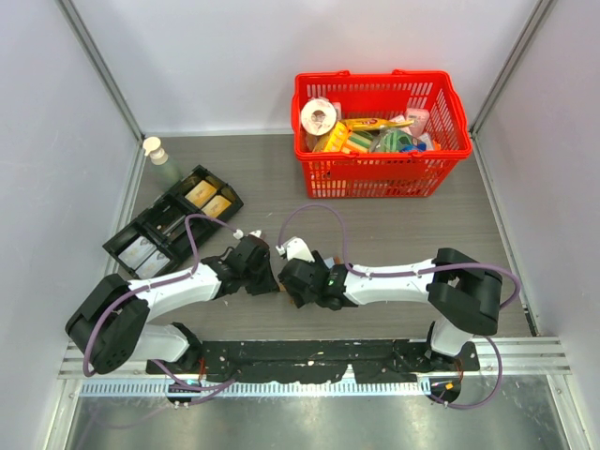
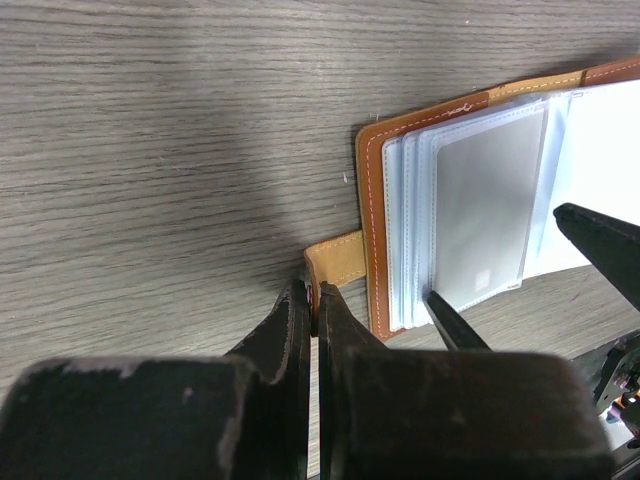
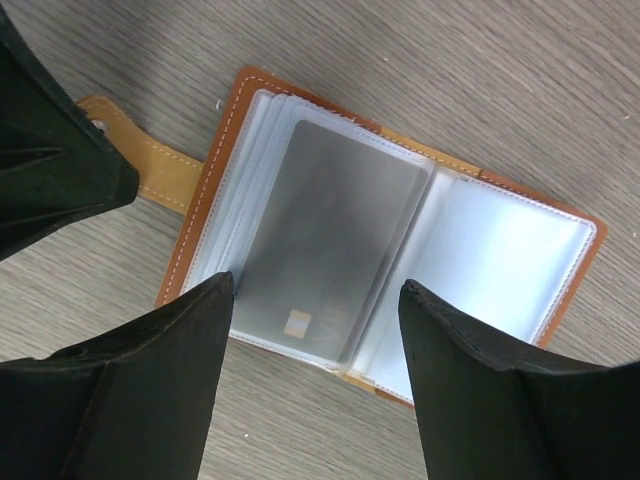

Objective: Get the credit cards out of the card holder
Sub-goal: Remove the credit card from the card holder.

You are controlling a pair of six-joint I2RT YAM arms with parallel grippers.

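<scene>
The brown leather card holder [image 3: 196, 228] lies open on the table, its clear plastic sleeves fanned out. A grey credit card [image 3: 330, 240] with a gold chip sits inside the top sleeve. My left gripper [image 2: 315, 297] is shut on the end of the holder's closing tab [image 2: 342, 262]. My right gripper [image 3: 315, 287] hangs open just above the holder, its fingers either side of the grey card's near end without touching it. In the top view both grippers [image 1: 274, 279] [image 1: 294, 284] meet at the table's centre front and hide the holder almost wholly.
A red basket [image 1: 380, 180] full of mixed items stands at the back right. A black compartmented tray [image 1: 142, 232] lies at the left, with a small bottle [image 1: 157, 155] behind it. White walls close in the table on three sides.
</scene>
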